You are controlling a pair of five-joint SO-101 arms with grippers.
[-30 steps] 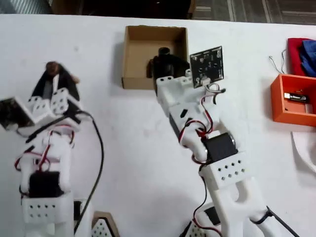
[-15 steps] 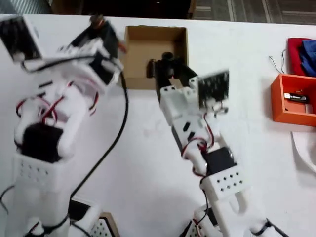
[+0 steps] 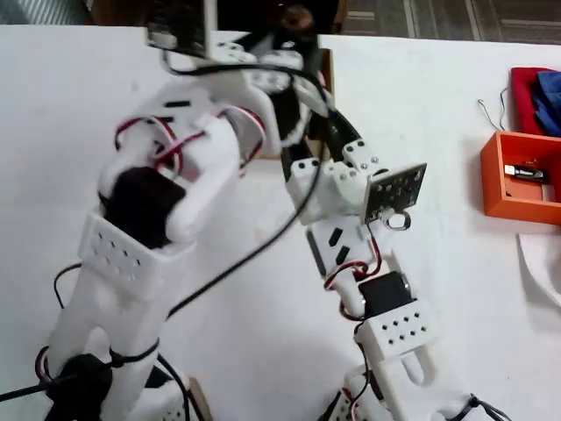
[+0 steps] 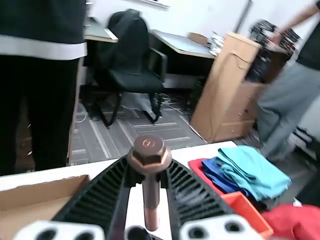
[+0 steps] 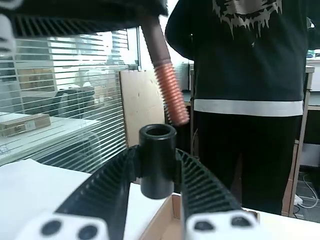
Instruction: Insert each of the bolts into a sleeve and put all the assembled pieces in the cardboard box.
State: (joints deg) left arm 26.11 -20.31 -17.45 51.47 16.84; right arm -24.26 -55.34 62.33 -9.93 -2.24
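My left gripper [image 4: 148, 163] is shut on a copper bolt [image 4: 148, 150], head up and shank hanging down between the fingers. Shut on an upright black sleeve [image 5: 157, 170], my right gripper [image 5: 157, 154] holds its open bore facing up. The bolt's threaded end [image 5: 171, 95] hangs tilted just above the sleeve's mouth, not inside it. From the high view, the left arm [image 3: 184, 167] stretches across above the cardboard box [image 3: 327, 70], the bolt head [image 3: 296, 17] at its tip. The right arm [image 3: 351, 189] stands just below it. Most of the box is hidden by the arms.
An orange bin [image 3: 517, 180] stands at the table's right edge, with red and blue cloths [image 3: 536, 88] behind it. The box's inner wall [image 4: 35, 200] shows under the left gripper. People stand in the room beyond the table, away from the task's things.
The left arm has swung from the table's left side up and over the box, carrying the bolt. The right gripper has lifted the sleeve back from the box toward the bolt.
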